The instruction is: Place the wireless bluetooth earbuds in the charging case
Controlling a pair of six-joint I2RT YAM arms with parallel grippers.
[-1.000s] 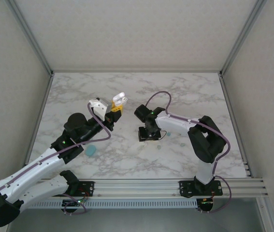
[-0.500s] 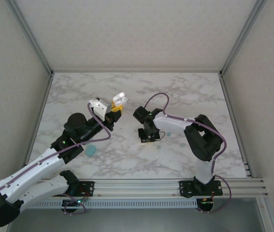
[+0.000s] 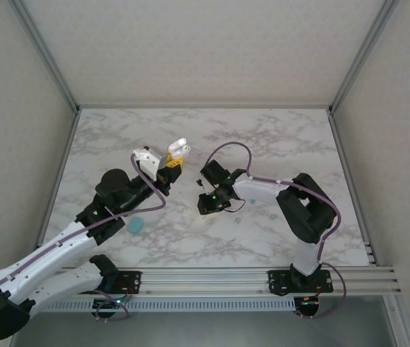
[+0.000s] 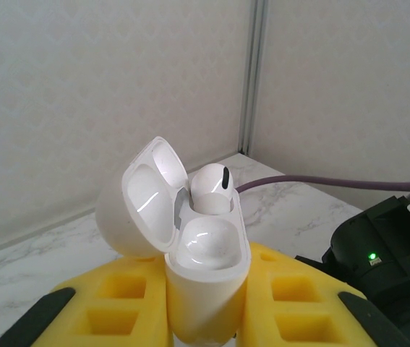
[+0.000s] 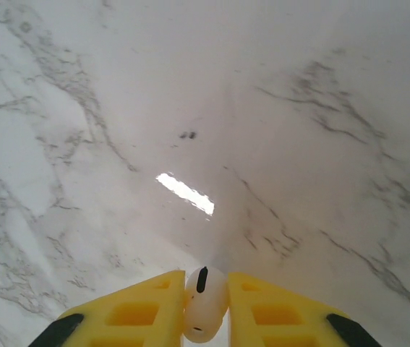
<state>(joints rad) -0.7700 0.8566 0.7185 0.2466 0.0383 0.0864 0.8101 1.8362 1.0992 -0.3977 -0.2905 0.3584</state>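
Left jaws clamp the open white case [image 4: 206,278], one earbud [image 4: 210,189] seated in it. Right jaws pinch the second earbud [image 5: 203,302] above the bench [image 5: 277,130], right of the case and well apart. Held that shallowly, it could twist or slip before reaching the empty socket.

Bright, even, diffuse light all round, barely a shadow. Hard white glare streak on the marble table [image 5: 335,108] just ahead of the right gripper [image 5: 206,311]; soft sheen on the earbud [image 5: 205,289] pinched there. Glossy highlights inside the open charging case [image 4: 208,246] clamped in the left gripper [image 4: 205,325]. Yellow pads [image 4: 291,303] nearest the lens slightly soft, walls [image 4: 82,108] beyond washed pale.
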